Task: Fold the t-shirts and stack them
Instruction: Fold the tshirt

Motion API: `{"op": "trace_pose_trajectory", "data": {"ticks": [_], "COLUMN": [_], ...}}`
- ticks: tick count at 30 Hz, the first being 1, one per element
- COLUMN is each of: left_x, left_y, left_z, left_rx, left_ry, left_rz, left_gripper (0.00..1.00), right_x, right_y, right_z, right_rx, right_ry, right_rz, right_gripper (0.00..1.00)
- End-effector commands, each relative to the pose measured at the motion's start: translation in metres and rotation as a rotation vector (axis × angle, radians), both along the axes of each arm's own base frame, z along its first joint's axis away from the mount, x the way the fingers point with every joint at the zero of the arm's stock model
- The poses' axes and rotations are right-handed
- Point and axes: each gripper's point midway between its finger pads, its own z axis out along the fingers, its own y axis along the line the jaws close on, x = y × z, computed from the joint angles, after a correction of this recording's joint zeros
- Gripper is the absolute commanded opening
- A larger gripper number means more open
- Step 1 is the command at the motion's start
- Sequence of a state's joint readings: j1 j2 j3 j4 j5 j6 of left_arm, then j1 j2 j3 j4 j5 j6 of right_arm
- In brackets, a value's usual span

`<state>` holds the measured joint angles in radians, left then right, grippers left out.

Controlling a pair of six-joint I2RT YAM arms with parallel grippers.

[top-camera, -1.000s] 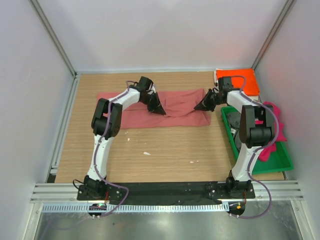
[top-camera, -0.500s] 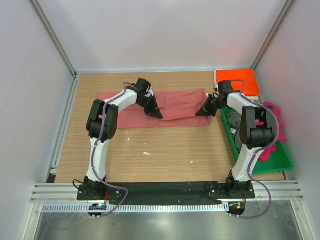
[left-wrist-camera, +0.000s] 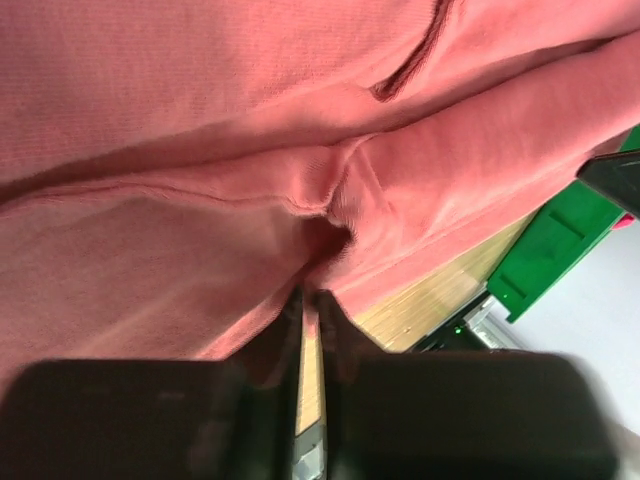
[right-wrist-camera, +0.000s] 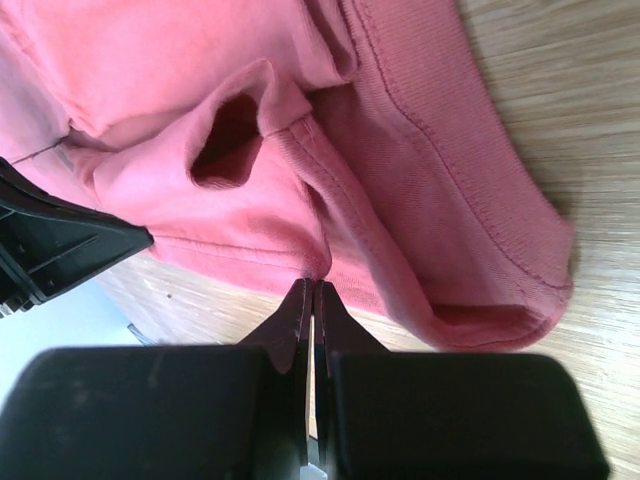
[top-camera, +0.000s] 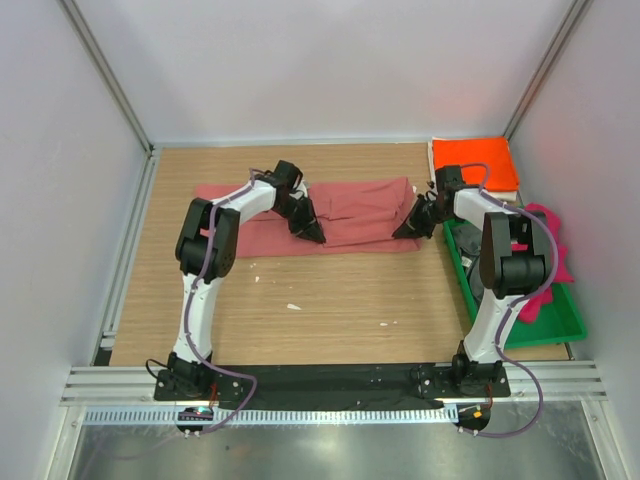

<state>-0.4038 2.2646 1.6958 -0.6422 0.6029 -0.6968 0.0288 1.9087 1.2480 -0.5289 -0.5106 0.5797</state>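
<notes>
The salmon-red t-shirt (top-camera: 350,215) lies spread across the far half of the table, its far edge folded toward the front. My left gripper (top-camera: 314,235) is shut on a pinch of its folded-over far edge near the middle; the wrist view shows the cloth (left-wrist-camera: 200,150) bunched at the fingertips (left-wrist-camera: 345,320). My right gripper (top-camera: 403,231) is shut on the shirt's right end, with a fold of cloth (right-wrist-camera: 330,180) caught at the tips. The folded orange t-shirt (top-camera: 472,160) lies on a white one at the far right. The magenta t-shirt (top-camera: 548,255) hangs over the green tray.
The green plastic tray (top-camera: 556,320) stands at the right edge, with dark grey cloth (top-camera: 466,240) in its far end, close to my right arm. Its green corner (left-wrist-camera: 545,245) shows in the left wrist view. White walls enclose the table on three sides.
Both grippers have moved toward the front of the table, dragging the shirt's folded edge with them. The fold now covers more of the shirt's right half.
</notes>
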Motion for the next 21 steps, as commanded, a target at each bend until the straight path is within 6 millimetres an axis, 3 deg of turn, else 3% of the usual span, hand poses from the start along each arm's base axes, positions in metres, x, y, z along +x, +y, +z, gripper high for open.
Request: {"op": "trace_pose_trajectory", "data": {"ticks": [1, 3, 6, 7, 11, 14, 18, 20, 21], "left_x": [0.002, 0.002, 0.009, 0.015, 0.026, 0.031, 0.039, 0.045, 0.044], "left_y": [0.001, 0.007, 0.013, 0.013, 0.008, 0.004, -0.003, -0.020, -0.026], "left_z": [0.009, 0.009, 0.028, 0.042, 0.066, 0.070, 0.074, 0.087, 0.079], "left_rx": [-0.008, 0.033, 0.065, 0.062, 0.030, 0.011, -0.024, -0.137, -0.168], "left_ry": [-0.014, -0.024, -0.105, -0.147, -0.227, -0.234, -0.254, -0.272, -0.246], "left_rz": [-0.019, -0.023, -0.034, -0.033, -0.023, -0.001, 0.015, 0.009, 0.012], "left_gripper": [0.15, 0.30, 0.37, 0.38, 0.36, 0.31, 0.29, 0.28, 0.26], "right_x": [0.007, 0.008, 0.015, 0.021, 0.031, 0.038, 0.050, 0.055, 0.065], "right_y": [-0.009, -0.009, -0.012, -0.013, -0.009, -0.007, 0.006, 0.021, 0.031], "right_z": [0.016, 0.017, 0.031, 0.037, 0.051, 0.055, 0.066, 0.065, 0.069], "right_rx": [-0.043, -0.049, -0.070, -0.077, -0.063, -0.061, -0.017, 0.055, 0.106], "right_ry": [-0.060, -0.062, -0.112, -0.138, -0.188, -0.206, -0.265, -0.265, -0.311], "right_rz": [0.004, 0.018, 0.025, 0.024, 0.035, 0.032, 0.028, 0.011, 0.015], "right_gripper": [0.03, 0.09, 0.14, 0.16, 0.24, 0.28, 0.26, 0.20, 0.19]}}
